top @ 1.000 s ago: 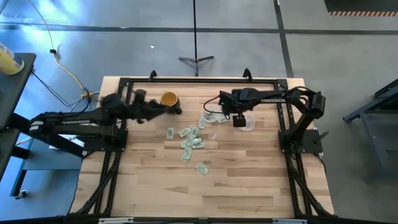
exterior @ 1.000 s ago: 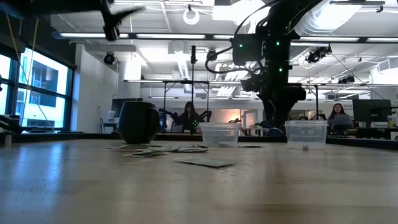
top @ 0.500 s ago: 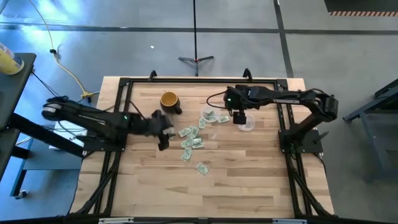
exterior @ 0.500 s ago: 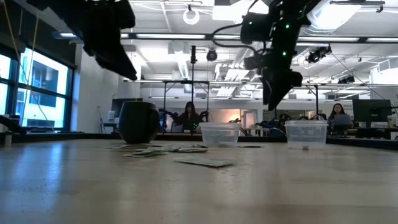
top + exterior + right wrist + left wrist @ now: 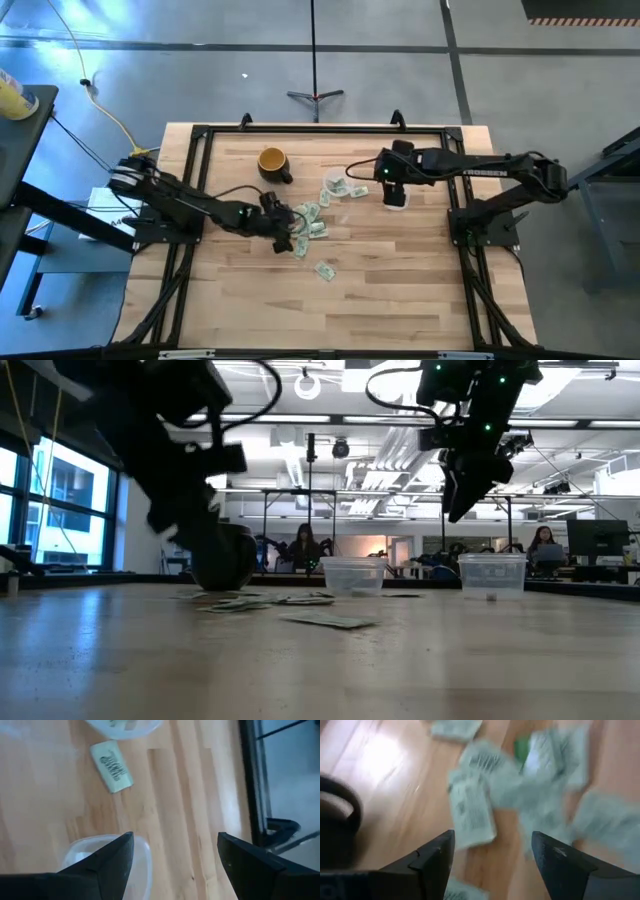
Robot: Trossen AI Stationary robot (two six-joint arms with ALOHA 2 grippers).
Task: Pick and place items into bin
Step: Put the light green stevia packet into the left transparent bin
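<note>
Several pale-green notes lie scattered flat on the wooden table, right of the yellow mug. My left gripper is open and hovers just above the near-left part of the pile; its wrist view shows notes below the fingers. My right gripper is open and hangs above the clear bowl, whose rim shows between its fingers. A single note lies on the table just beyond that bowl.
A second clear container with pale slips in it stands beyond the single note. One note lies apart, nearer the near edge. The black frame rail runs along the far edge. Bare wood spreads over the table's near half.
My left arm has swung from beside the mug toward the near edge and the right, dropping low over the notes. My right gripper has risen and shifted slightly toward the right edge, staying over the clear bowl. The notes and containers have not moved.
</note>
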